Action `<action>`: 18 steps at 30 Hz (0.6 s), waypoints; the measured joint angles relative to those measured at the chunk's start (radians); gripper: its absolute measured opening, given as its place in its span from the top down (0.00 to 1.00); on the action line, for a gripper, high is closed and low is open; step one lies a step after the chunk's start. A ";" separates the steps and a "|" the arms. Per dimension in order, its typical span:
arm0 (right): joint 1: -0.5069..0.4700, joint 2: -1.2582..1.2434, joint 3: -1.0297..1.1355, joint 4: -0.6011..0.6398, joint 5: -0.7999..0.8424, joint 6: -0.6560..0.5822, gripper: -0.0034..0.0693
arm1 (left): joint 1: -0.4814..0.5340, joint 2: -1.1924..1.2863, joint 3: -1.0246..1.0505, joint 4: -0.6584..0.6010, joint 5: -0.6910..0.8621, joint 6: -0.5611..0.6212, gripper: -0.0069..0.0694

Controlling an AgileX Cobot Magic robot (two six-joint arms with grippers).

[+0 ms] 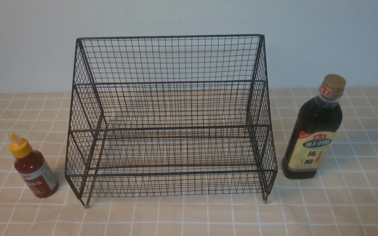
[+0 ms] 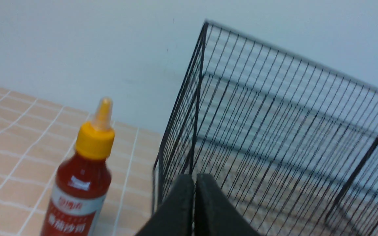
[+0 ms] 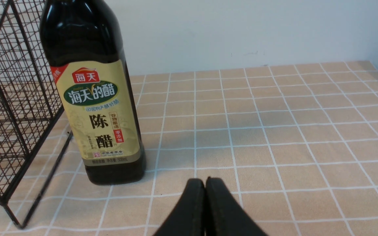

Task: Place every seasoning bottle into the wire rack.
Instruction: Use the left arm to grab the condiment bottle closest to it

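With both jaws shut and empty, open them before reaching, or you'll topple the vinegar bottle [image 1: 313, 131] standing right of the rack [image 1: 170, 82] or the sauce bottle [image 1: 33, 172] left.

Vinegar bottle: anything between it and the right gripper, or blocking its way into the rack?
Nothing visible lies between the shut right gripper and the vinegar bottle, only bare tablecloth. The wire rack turns its mesh side wall to the bottle, so sideways is blocked; all three compartments are empty and open above.
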 joint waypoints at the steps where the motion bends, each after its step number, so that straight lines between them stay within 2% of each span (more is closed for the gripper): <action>1: 0.000 0.000 0.000 0.000 0.000 0.000 0.97 | 0.000 0.000 0.000 -0.034 -0.062 -0.004 0.92; 3: 0.000 0.000 0.000 0.000 0.000 0.000 0.97 | 0.000 0.000 0.000 -0.067 -0.209 -0.010 0.92; 5: 0.000 0.000 0.000 0.000 0.000 0.000 0.97 | 0.000 0.000 -0.011 -0.075 -0.293 -0.010 0.92; 9: 0.000 0.000 0.000 0.000 0.000 0.000 0.97 | 0.001 0.006 -0.125 -0.045 -0.275 0.004 0.92; 10: 0.000 0.000 0.000 0.000 0.000 0.000 0.97 | 0.001 0.049 -0.243 -0.002 -0.137 0.029 0.92; 11: 0.000 0.000 0.000 0.000 0.000 0.000 0.97 | 0.001 0.056 -0.257 0.001 -0.119 0.036 0.92; 18: 0.000 0.000 0.000 0.000 0.000 0.000 0.97 | 0.001 0.486 -0.715 0.060 0.708 0.082 0.92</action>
